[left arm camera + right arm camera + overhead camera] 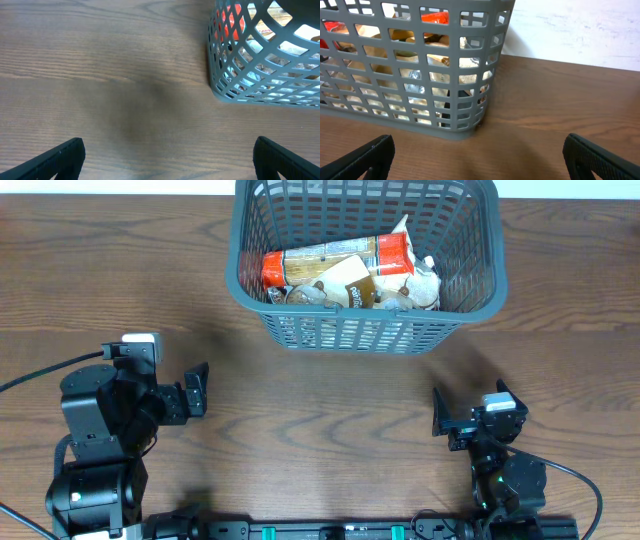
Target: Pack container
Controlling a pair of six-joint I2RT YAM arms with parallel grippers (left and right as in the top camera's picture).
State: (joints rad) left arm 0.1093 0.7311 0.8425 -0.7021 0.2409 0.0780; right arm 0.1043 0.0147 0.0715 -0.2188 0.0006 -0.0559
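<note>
The container (460,280), a large dark grey lattice basket, stands at the far middle of the wooden table. It holds several snack packets, among them a long orange and tan packet (335,262). The basket also shows at the upper right of the left wrist view (260,75) and at the upper left of the right wrist view (415,122). My left gripper (195,392) is open and empty at the near left, apart from the basket; its fingers frame bare table (167,160). My right gripper (445,420) is open and empty at the near right (480,160).
The brown wood table (320,410) runs between both arms and the basket. A white wall (580,30) lies beyond the table's far edge. A black rail (320,530) runs along the near edge between the arm bases.
</note>
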